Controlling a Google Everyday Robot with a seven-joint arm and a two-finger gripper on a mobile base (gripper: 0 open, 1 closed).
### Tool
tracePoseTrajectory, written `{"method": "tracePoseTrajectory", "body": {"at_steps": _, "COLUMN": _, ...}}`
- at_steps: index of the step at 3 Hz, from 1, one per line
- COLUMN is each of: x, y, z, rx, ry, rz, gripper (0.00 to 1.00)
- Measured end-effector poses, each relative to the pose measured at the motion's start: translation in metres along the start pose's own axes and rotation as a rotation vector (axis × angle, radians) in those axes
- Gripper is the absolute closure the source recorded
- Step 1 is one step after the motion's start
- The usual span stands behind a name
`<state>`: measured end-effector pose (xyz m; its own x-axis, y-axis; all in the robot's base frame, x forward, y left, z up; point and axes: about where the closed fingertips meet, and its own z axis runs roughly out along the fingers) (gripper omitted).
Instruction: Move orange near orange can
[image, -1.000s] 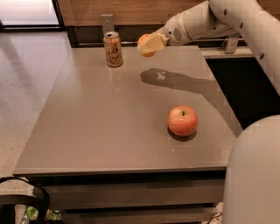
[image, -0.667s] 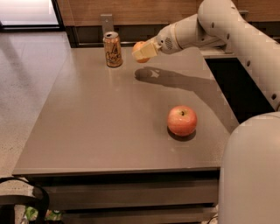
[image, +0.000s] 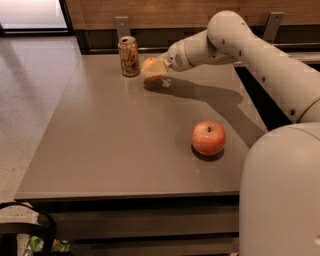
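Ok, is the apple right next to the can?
No, the apple lies at the front of the table, while the tool holds the orange beside the can at the back.

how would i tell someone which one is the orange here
Look to the far end of the grey table, by the orange can. The orange is held in the gripper beside it: plain orange, unlike the red-pink apple near the front.
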<state>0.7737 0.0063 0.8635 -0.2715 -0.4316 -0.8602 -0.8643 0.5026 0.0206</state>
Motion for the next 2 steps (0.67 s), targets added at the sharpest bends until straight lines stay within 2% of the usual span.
{"method": "tracePoseTrajectory", "body": {"at_steps": 1, "x": 0.0082, "y": 0.0015, "z": 0.0153, "rx": 0.01, "ry": 0.028, "rz": -0.002, "gripper": 0.97}}
{"method": "tracePoseTrajectory", "body": {"at_steps": 2, "x": 0.0084, "y": 0.0035, "z": 0.0186, "rx": 0.003, "ry": 0.029, "rz": -0.002, "gripper": 0.67}}
